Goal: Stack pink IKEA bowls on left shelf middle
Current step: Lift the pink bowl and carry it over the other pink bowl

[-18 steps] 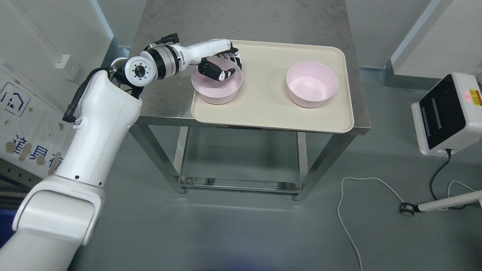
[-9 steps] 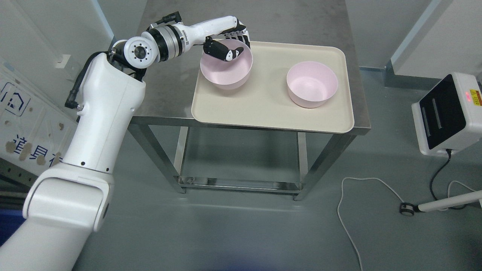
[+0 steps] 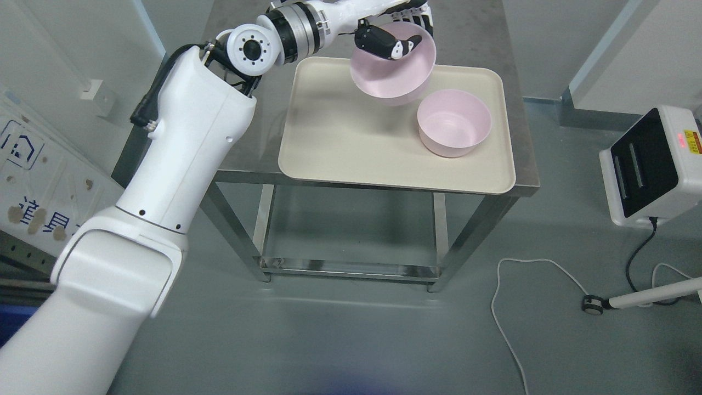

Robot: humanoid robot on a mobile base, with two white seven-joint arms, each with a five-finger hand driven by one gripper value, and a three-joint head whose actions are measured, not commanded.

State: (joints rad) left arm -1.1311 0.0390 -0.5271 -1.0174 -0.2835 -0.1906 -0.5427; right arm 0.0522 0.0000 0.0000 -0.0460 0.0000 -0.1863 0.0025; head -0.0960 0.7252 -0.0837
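Steel table [image 3: 247,148] on grey floor, beige tray [image 3: 340,137] on top. Left hand [image 3: 397,27] clamped on rim of held pink bowl [image 3: 392,74], thumb inside, fingers outside, raised over tray's far side. Second pink bowl [image 3: 454,123] resting on tray, just beside, lower right.

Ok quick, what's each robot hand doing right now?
Left robot hand: closed on the rim of a pink bowl, thumb inside, bowl held above the tray.
Right robot hand: not in view.
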